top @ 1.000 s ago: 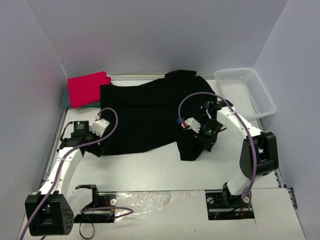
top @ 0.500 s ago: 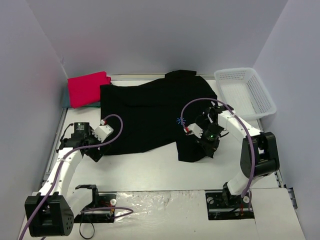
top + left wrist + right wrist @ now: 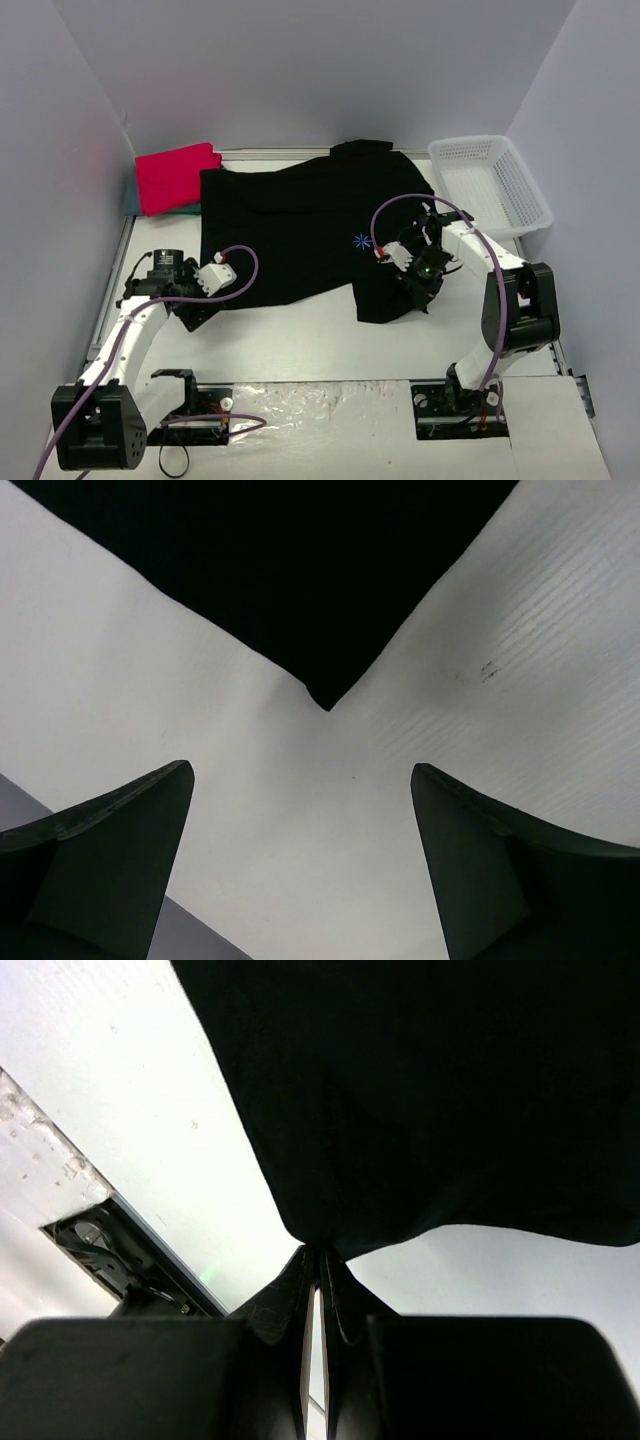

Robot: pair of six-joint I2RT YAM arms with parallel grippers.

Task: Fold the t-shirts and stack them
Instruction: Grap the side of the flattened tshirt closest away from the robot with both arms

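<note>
place: robot lab cell | evidence: plain lavender walls; white table; cabled arms

Bare tabletop runs as an open strip along the near side, left to right, and the left end effector hangs over it, fingers spread, with only a corner of the black t-shirt ahead. That shirt blankets the middle; the red-pink t-shirt fills the far left corner, the white mesh basket the far right, and walls close three sides.
</note>
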